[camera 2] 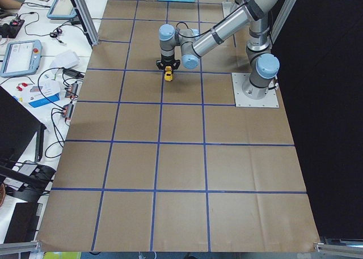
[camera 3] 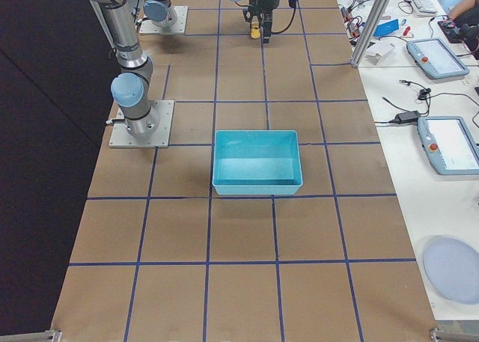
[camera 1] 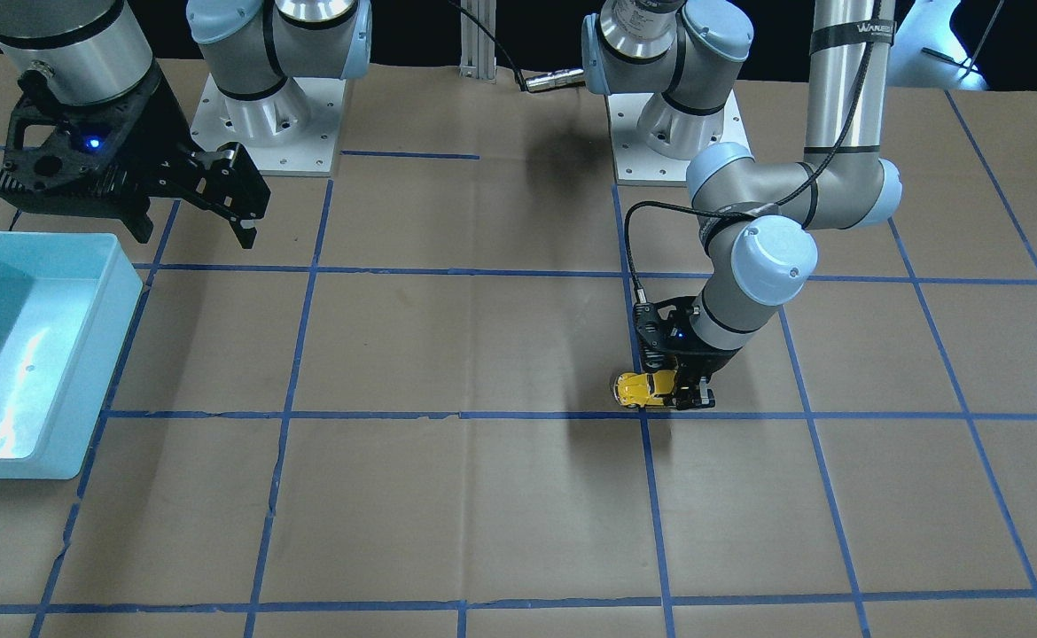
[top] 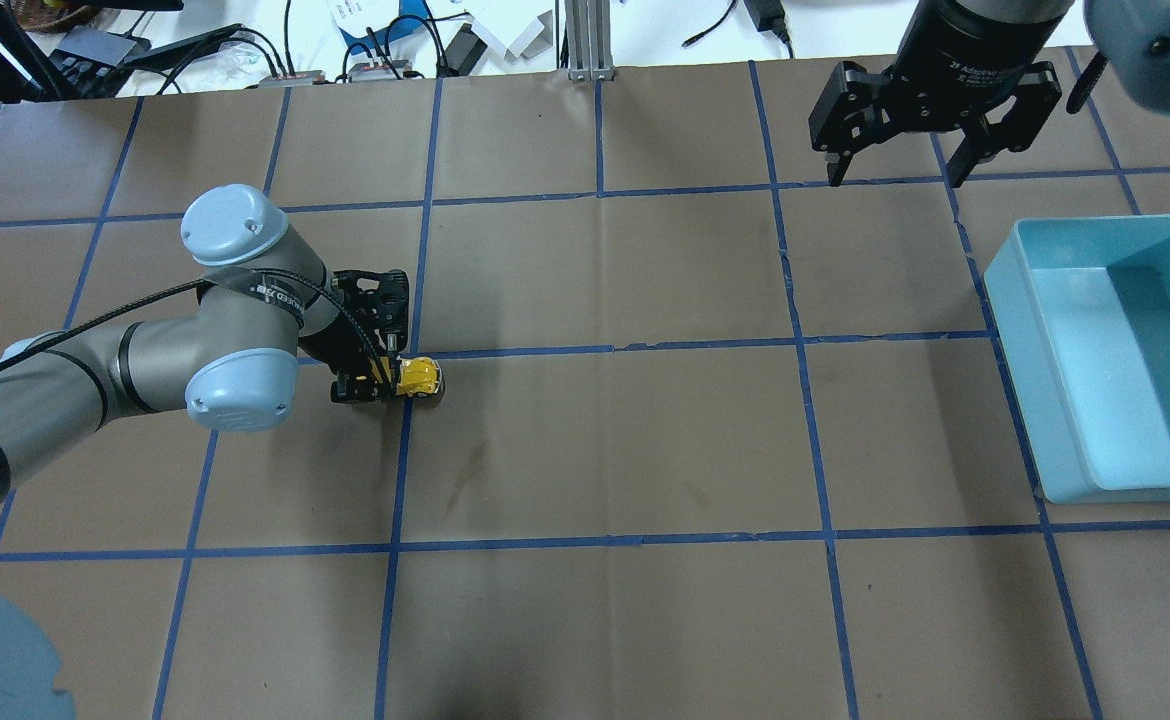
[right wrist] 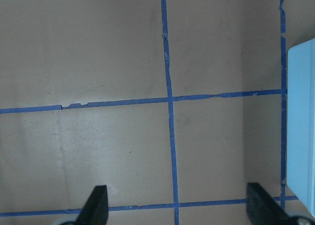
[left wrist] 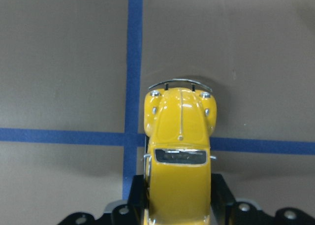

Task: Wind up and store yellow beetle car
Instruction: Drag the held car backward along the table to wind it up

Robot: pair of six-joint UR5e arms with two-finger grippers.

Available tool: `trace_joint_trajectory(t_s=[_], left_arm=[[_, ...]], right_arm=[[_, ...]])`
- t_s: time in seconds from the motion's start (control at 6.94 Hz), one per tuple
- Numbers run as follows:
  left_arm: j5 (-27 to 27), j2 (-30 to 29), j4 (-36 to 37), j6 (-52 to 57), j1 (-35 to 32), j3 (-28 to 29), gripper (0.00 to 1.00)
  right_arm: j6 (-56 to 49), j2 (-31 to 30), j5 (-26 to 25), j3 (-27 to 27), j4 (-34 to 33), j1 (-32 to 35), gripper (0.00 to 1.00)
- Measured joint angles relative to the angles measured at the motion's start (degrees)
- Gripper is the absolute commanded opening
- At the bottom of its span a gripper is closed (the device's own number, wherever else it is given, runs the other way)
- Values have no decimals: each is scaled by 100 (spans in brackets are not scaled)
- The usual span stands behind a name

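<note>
Yellow beetle car [left wrist: 179, 156], seen from above in the left wrist view: glossy rounded bonnet pointing away from the camera, chrome bumper at the front, dark windscreen behind it. The rear half sits between the black jaws of the left gripper [top: 370, 382], which are clenched on the car's sides. The car lies over a crossing of blue tape lines [left wrist: 132, 136] on the counter [top: 605, 450], a surface of brown paper divided into squares by the tape. In the overhead view the bonnet points toward the robot's right, and the left arm reaches down steeply from that view's left. Whether the wheels touch the paper cannot be told.

Right gripper [top: 893, 178]: raised above the counter's far side, jaws spread wide and grasping nothing. Its wrist view shows two dark fingertips [right wrist: 96, 205] well apart over bare paper.

Light blue bin [top: 1020, 380]: rectangular, open-topped, standing on the robot's right side of the counter, near the right gripper and well apart from the car.
</note>
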Motion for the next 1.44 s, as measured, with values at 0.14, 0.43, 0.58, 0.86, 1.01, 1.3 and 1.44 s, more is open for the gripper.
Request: trace_joint_trajectory(t_s=[0.14, 0.43, 0.58, 0.86, 1.01, 1.3, 1.44], left_arm=[[-2, 5, 0, 39, 77, -2, 28], [3, 14, 5, 183, 145, -3, 28], [8, 14, 5, 208, 152, -3, 28], [4, 29, -5, 235, 299, -16, 28], [-7, 42, -10, 246, 424, -31, 28], [-9, 50, -14, 252, 566, -44, 29], [-7, 51, -18, 255, 615, -47, 29]], right_arm=[[0, 2, 0, 0, 0, -1, 100], [-1, -1, 0, 0, 0, -2, 100], [-1, -1, 0, 0, 0, -3, 100], [3, -5, 0, 0, 0, -5, 100], [1, -5, 0, 0, 0, -5, 100], [5, -4, 0, 0, 0, 14, 100], [7, -5, 0, 0, 0, 18, 100]])
